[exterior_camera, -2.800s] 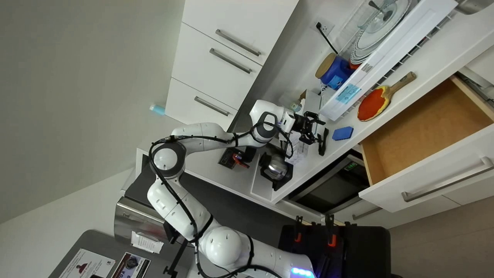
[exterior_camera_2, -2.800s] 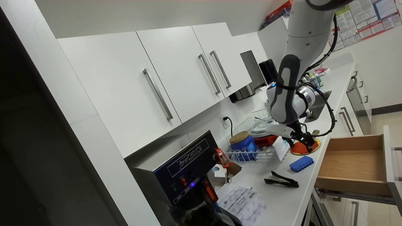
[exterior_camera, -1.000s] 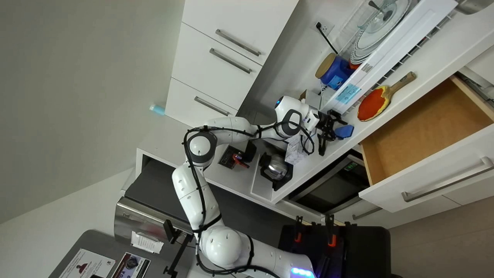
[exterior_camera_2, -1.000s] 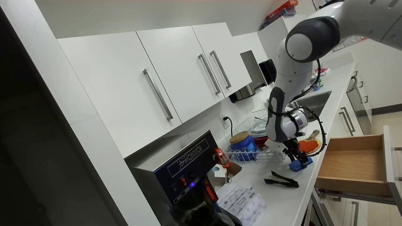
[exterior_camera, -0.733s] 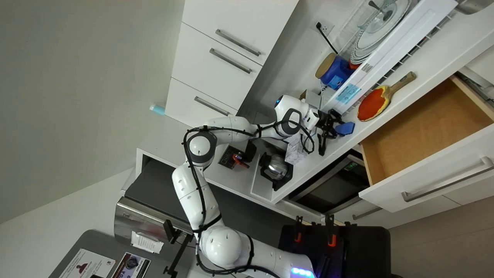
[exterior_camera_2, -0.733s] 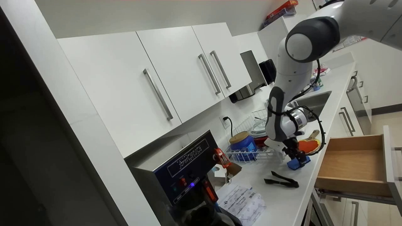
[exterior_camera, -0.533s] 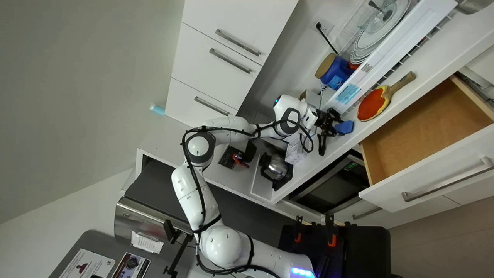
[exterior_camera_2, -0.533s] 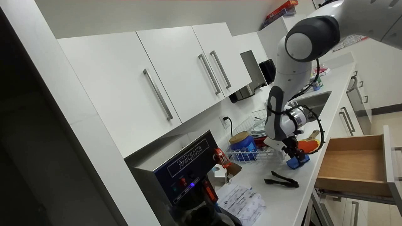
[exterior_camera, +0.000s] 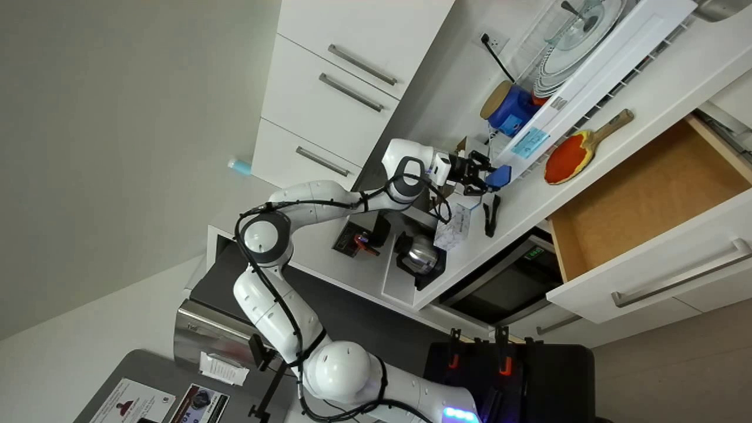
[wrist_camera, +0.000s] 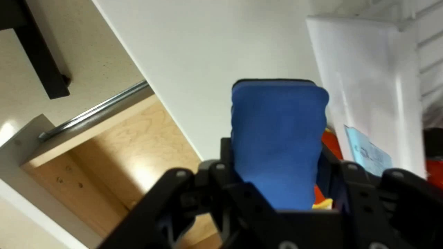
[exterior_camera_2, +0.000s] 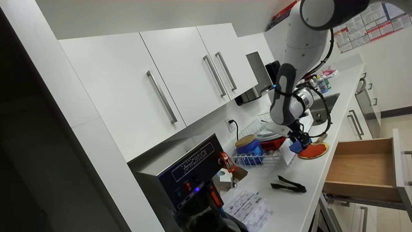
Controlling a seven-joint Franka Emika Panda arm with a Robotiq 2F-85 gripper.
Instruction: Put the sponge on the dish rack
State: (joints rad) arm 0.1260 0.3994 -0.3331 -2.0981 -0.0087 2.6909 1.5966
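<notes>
Gripper, black and two-fingered, has its pinch on right now: a finger on either long side of the blue rectangular sponge, which hangs above the white countertop, outside the white wire dish rack. Close by, here's the long white panel along the rack's front, carrying a pale-blue label (whether sponge and panel touch, I can't tell). Near that panel lies the round orange-red paddle with yellow rim and wooden handle, slivers of it peeking past the sponge in the wrist view. Into the rack we look: a blue jar with a tan lid at one end, stacked white plates next along. Over on the countertop, a pair of black tongs lies with its arms spread, and below the countertop's edge the pale wooden drawer juts out, its inside in plain sight. Farthest out, in an exterior view, a printed white bag lies near a steel machine with a dark lettered face, and white flat-fronted cabinets hang above.
</notes>
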